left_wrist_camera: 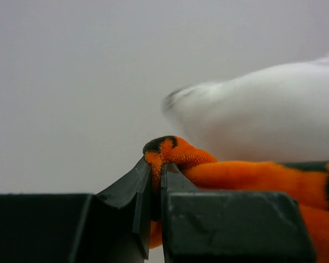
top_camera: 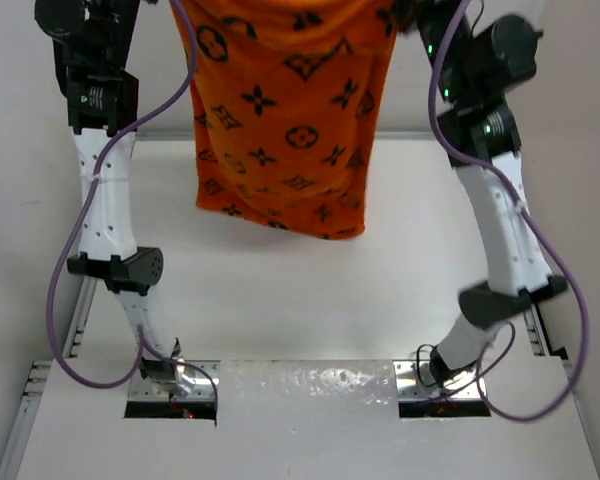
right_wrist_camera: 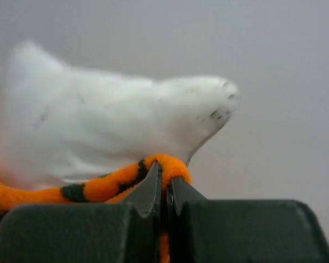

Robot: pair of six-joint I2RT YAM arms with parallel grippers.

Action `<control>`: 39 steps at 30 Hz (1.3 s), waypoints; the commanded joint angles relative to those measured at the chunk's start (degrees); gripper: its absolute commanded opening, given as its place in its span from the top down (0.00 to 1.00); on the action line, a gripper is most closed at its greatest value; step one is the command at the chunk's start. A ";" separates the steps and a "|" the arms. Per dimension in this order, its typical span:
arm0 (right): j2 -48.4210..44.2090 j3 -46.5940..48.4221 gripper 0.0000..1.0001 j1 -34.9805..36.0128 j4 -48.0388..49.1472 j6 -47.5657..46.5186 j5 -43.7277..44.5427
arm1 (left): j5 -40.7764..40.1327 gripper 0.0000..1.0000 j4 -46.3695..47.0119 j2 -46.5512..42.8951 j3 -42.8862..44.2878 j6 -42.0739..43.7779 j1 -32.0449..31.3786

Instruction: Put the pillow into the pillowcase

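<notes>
Orange pillowcase (top_camera: pixel 280 110) hangs over the table (top_camera: pixel 300 300), its rim pinched at either end by the clenched left gripper (left_wrist_camera: pixel 158 172) and right gripper (right_wrist_camera: pixel 165 181). The pillow (right_wrist_camera: pixel 109 131) protrudes above the rim. Risk: fleece slipping from either narrow pinch would likely spill it.

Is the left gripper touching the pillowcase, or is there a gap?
Touching. The left wrist view shows the left gripper with its jaws shut on a fold of the pillowcase.
</notes>
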 commanded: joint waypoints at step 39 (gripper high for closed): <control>-9.82 -20.01 1.00 -3.39 2.70 0.50 1.88 | 8.82 1.00 -15.45 -4.98 -10.16 -13.10 6.28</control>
